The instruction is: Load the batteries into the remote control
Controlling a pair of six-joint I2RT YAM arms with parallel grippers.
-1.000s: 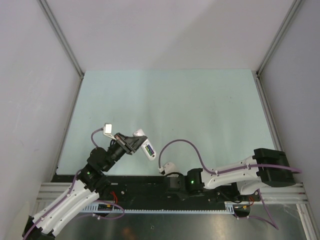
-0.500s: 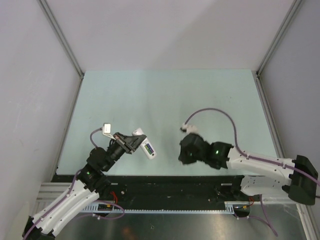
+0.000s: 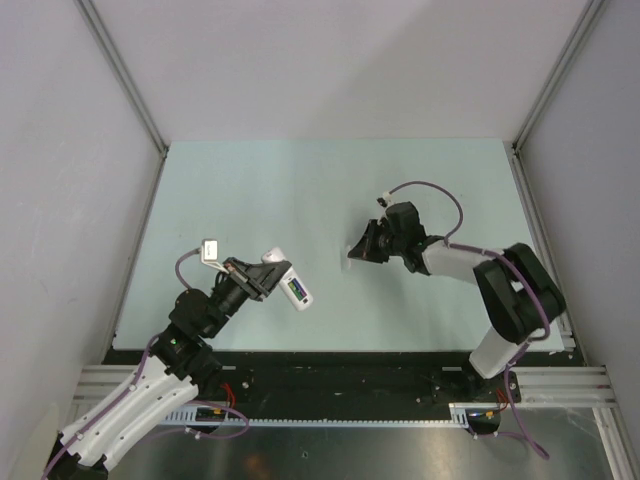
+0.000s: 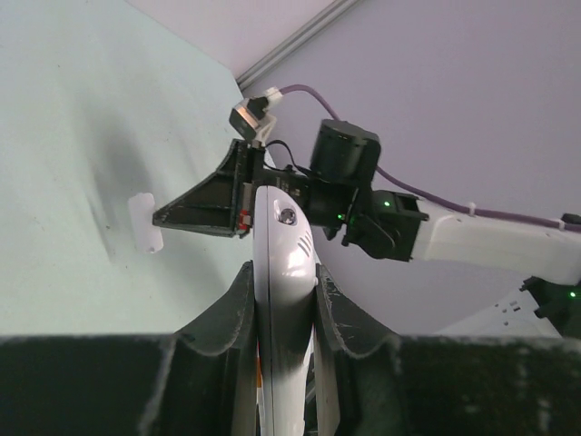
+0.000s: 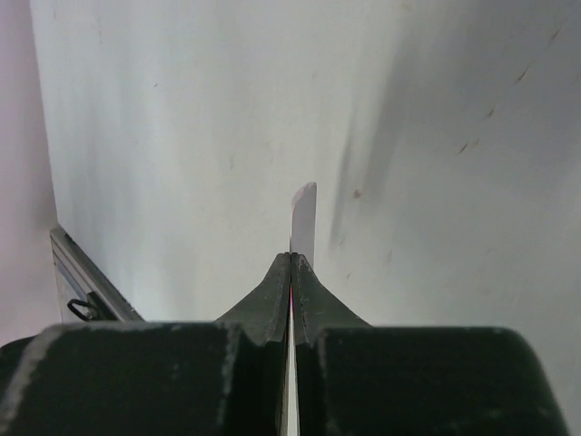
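My left gripper (image 3: 272,278) is shut on the remote control (image 3: 293,288), a slim white body held edge-on between the fingers (image 4: 283,245) above the table's near left. A blue and a green patch on its upturned face look like the batteries (image 3: 295,291) lying in it. My right gripper (image 3: 362,247) is over the middle of the table, shut on a thin white plastic piece (image 5: 305,218) that sticks out past the fingertips. The left wrist view shows that piece (image 4: 145,222) low over the table; I cannot tell whether it touches.
The pale green table (image 3: 330,190) is walled in by grey panels at the back and both sides. A black rail (image 3: 330,375) runs along the near edge by the arm bases. The right arm's purple cable (image 3: 430,188) loops above its wrist.
The right arm has swung out from the near edge to the middle of the table. The left gripper with the remote has shifted slightly up and left.
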